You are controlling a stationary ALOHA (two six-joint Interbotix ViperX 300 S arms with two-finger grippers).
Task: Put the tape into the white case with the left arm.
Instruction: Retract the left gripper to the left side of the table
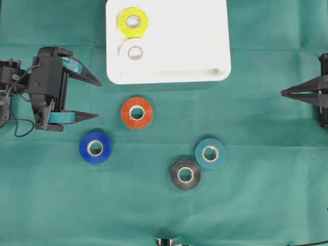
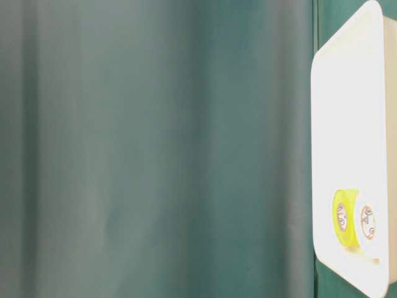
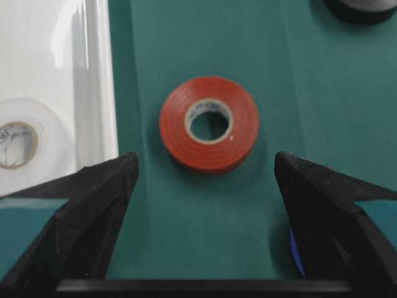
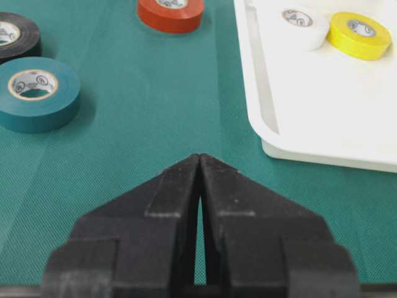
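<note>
The white case (image 1: 205, 46) lies at the top middle and holds a yellow tape roll (image 1: 133, 22) and a white tape roll (image 1: 135, 52). On the green cloth lie a red tape roll (image 1: 137, 113), a blue one (image 1: 95, 148), a teal one (image 1: 210, 153) and a black one (image 1: 185, 175). My left gripper (image 1: 98, 99) stands open at the left, its teal-striped fingers pointing at the red roll (image 3: 209, 123), which lies ahead of the tips and apart from them. My right gripper (image 1: 283, 93) rests shut at the right edge, holding nothing.
The case's near rim (image 3: 102, 81) runs along the left finger's side in the left wrist view. The blue roll's edge (image 3: 296, 256) peeks from under the right finger. The table-level view shows the case (image 2: 347, 124) against a green backdrop.
</note>
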